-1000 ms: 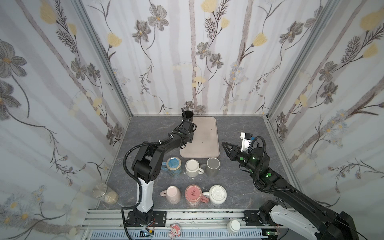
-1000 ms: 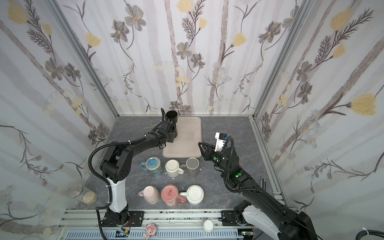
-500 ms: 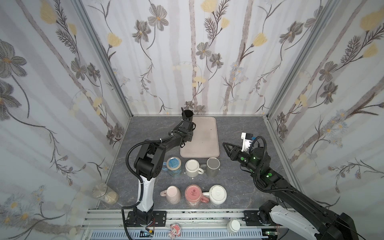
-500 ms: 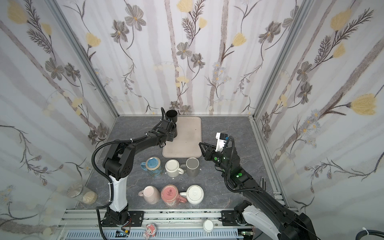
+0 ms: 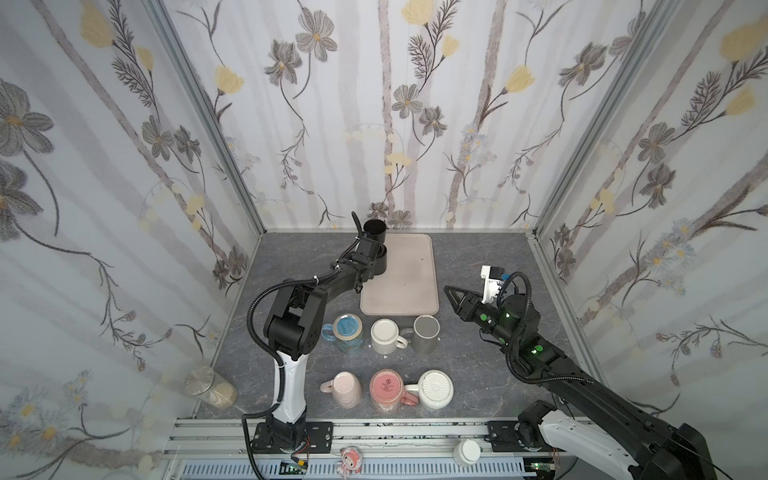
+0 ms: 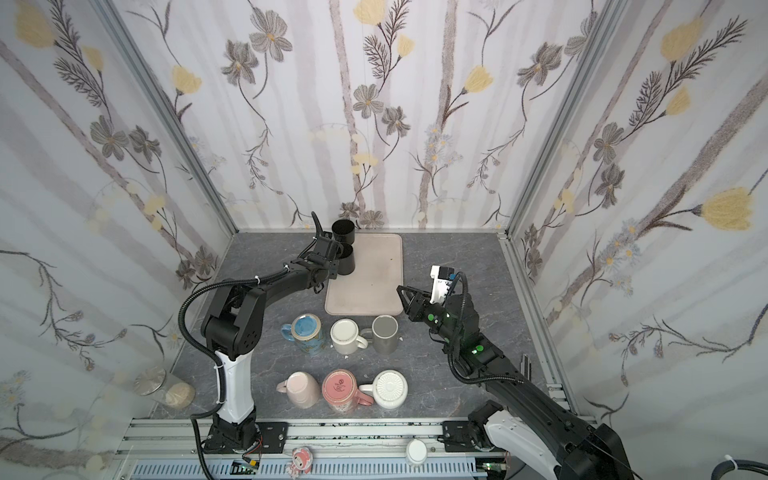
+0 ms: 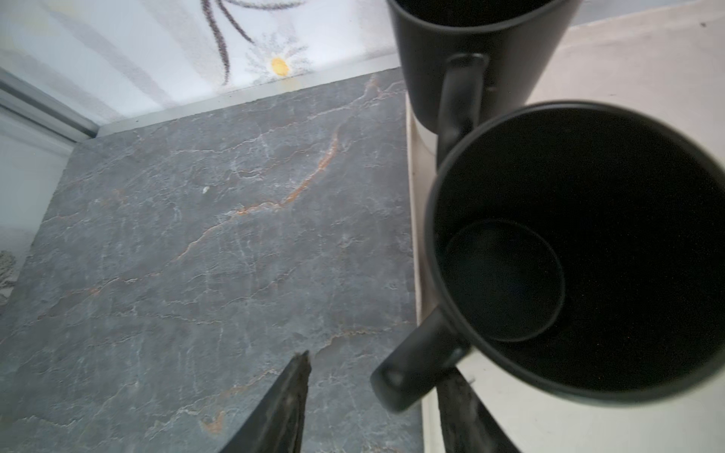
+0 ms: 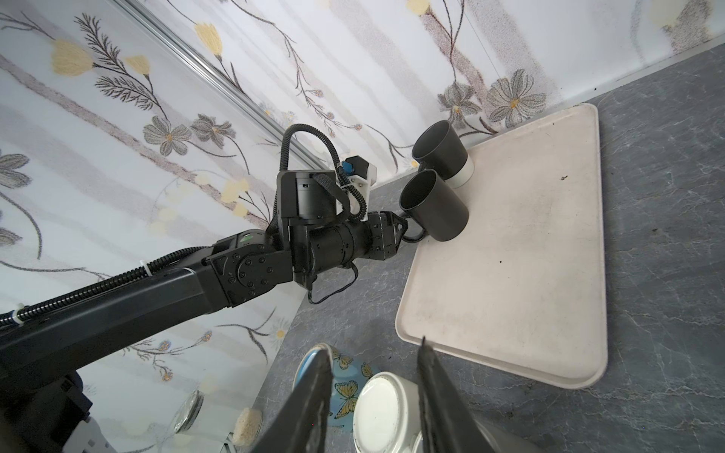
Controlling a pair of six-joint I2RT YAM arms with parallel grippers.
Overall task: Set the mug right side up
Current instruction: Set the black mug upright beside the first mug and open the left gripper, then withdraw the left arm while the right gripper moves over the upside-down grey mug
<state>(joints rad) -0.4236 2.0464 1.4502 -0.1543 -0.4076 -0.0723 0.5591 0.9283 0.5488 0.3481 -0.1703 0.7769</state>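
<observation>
I count two black mugs on the tray [image 5: 401, 286], both mouth-up at its far left corner: the far black mug [image 5: 375, 229] and, just beside it, the near black mug [image 5: 379, 261]. My left claw [image 7: 377, 366] is spread, straddling that mug's handle [image 7: 416, 364] without pinching it. My right claw [image 8: 372, 347] is spread and empty, off the tray's near right corner. Along the tray's near edge stand three inverted mugs: blue mug [image 5: 347, 328], cream mug [image 5: 384, 334], grey mug [image 5: 426, 332]. Further out, three sit inverted: pale pink mug [image 5: 345, 386], rose mug [image 5: 386, 388], white mug [image 5: 435, 388].
</observation>
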